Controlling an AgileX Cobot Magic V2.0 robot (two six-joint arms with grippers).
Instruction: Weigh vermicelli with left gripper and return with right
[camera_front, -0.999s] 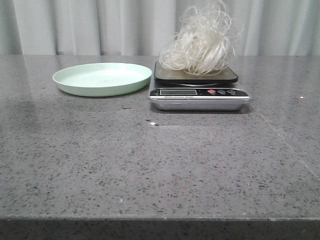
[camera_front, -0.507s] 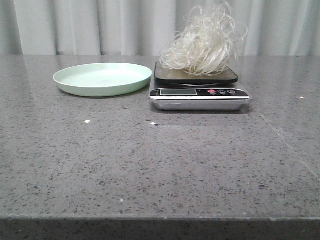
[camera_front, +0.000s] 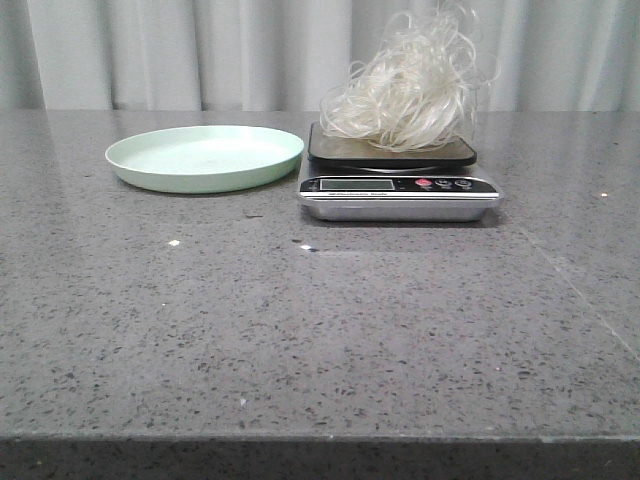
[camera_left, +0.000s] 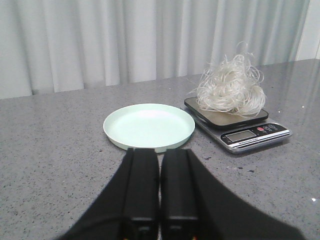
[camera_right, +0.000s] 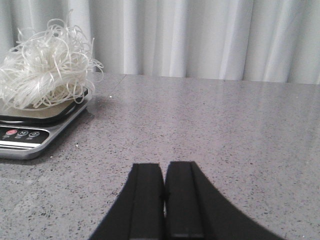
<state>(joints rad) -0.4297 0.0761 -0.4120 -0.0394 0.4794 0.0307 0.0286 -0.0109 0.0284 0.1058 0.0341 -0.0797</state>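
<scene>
The vermicelli (camera_front: 405, 92), a fluffy whitish tangle, rests on the dark platform of the kitchen scale (camera_front: 398, 185) at the back middle of the table. The pale green plate (camera_front: 204, 156) sits empty to the scale's left. Neither gripper shows in the front view. In the left wrist view my left gripper (camera_left: 160, 152) is shut and empty, just short of the plate (camera_left: 149, 125), with the vermicelli (camera_left: 230, 90) and the scale (camera_left: 240, 131) beyond. In the right wrist view my right gripper (camera_right: 164, 166) is shut and empty, well apart from the vermicelli (camera_right: 45, 70) and the scale (camera_right: 30, 135).
A grey speckled stone table (camera_front: 320, 330) carries everything. A pale curtain (camera_front: 200, 50) hangs behind it. A few small white crumbs (camera_front: 174, 242) lie on the table in front of the plate and scale.
The vermicelli's loose top strands have shifted slightly on the scale. The shadow at the table's left has gone and a white crumb now shows there.
</scene>
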